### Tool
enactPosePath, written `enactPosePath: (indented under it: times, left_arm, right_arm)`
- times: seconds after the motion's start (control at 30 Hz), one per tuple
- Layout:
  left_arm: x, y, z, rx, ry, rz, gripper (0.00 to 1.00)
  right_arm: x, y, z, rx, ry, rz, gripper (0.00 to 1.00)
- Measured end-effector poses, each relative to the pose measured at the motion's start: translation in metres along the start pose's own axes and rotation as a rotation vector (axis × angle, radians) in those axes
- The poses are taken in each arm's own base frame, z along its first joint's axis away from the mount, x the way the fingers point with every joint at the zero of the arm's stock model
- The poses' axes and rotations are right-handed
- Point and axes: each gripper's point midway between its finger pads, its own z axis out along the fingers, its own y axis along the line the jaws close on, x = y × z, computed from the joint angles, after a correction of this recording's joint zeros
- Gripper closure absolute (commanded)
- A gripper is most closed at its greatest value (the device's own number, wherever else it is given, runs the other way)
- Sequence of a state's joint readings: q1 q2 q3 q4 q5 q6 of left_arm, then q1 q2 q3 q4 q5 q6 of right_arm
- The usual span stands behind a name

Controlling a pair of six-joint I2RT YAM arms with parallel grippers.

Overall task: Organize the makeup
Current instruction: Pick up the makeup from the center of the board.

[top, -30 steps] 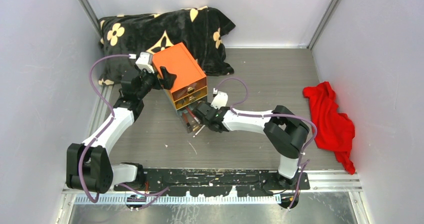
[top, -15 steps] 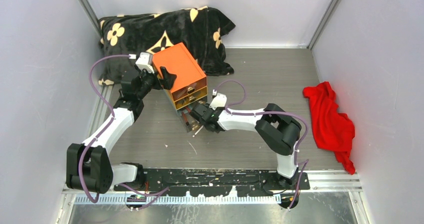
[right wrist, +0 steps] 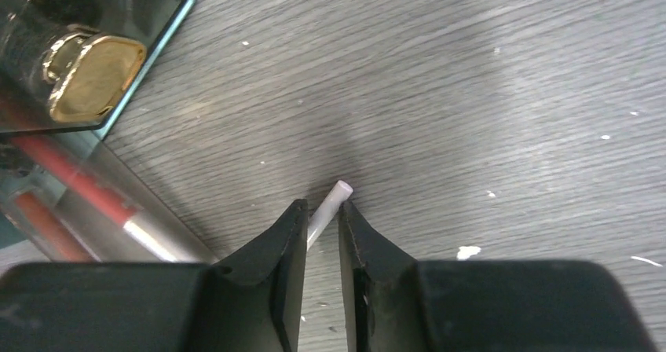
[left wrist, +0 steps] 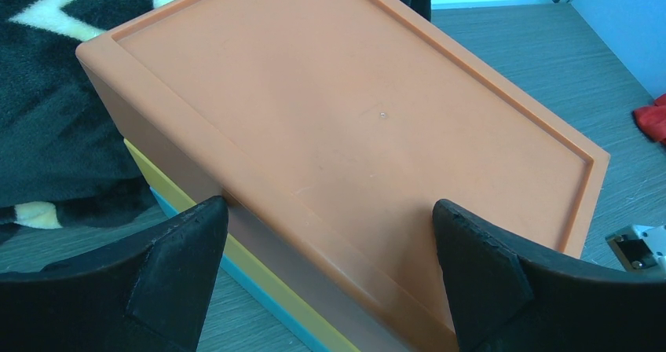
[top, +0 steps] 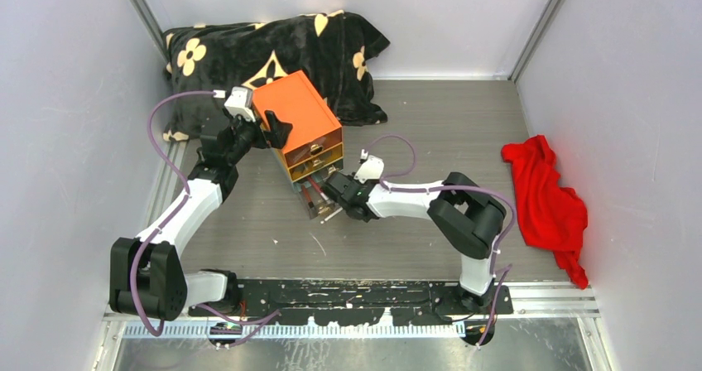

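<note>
While left gripper (left wrist: 330, 209) straddles orange plastic drawer box (left wrist: 345, 124) wide, probably bracing it (clamping unclear), right gripper (right wrist: 322, 208) closes on thin white pencil (right wrist: 339, 189) lower centre, likely destined for open clear drawer (top: 310, 199).

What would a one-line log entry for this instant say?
left pincer: open, astride box | right pincer: closing on white pencil on table | drawer: pulled out, red pencils inside

We see a robot laboratory cell, plain white walls (top: 66, 98) around a grey table (top: 447, 114), left arm (top: 189, 209) and right arm (top: 414, 199) bolted to a black rail (top: 364, 293).
</note>
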State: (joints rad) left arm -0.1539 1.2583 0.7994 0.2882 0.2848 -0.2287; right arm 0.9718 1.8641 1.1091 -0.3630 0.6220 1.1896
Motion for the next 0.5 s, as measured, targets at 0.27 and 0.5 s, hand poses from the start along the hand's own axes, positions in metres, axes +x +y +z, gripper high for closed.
enactPosePath:
  times: [0.27, 0.5]
  left_arm:
    - [0.000, 0.000, 0.000, 0.000, -0.004, 0.001, 0.00]
    - [-0.001, -0.002, -0.003, 0.005, -0.003, 0.002, 0.00]
  right_arm:
    - [0.000, -0.027, -0.005, 0.011, -0.016, 0.015, 0.91]
    - [-0.001, -0.036, -0.007, -0.003, -0.027, -0.014, 0.99]
